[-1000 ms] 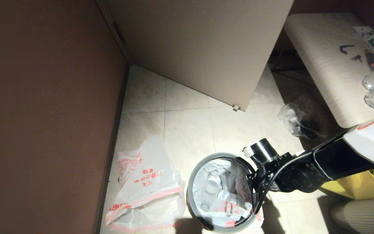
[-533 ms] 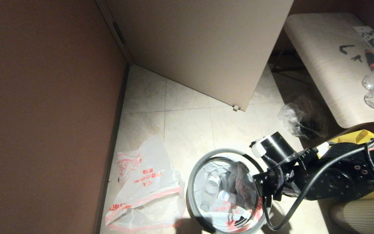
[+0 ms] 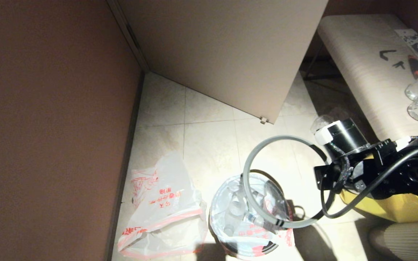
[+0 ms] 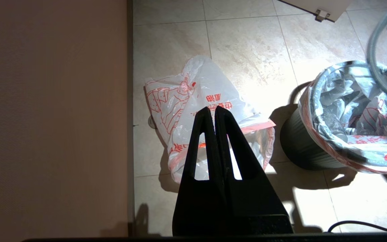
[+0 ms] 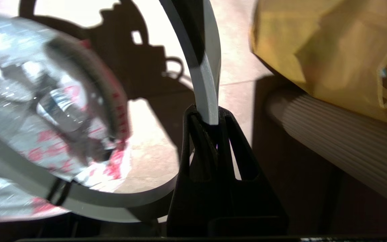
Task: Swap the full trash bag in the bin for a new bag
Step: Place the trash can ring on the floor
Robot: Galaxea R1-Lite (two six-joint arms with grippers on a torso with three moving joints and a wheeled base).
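Hoop [image 3: 267, 145] now lifted off bin [image 4: 297, 148], pinched in right gripper [image 5: 208, 117] fingers. Full trash bag [image 3: 245, 214] below fingers, in bin, hem freed. Left gripper [image 4: 215, 111] fingers pressed together, above new bag [image 3: 162, 206].

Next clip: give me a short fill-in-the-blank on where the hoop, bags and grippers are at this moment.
1. The right gripper is shut on the grey ____.
2. The hoop hangs tilted above the bin, which holds the ____ bag.
3. The new bag lies on the ____ beside the bin.
4. The left gripper holds ____.

Missing words: hoop; full; floor; nothing
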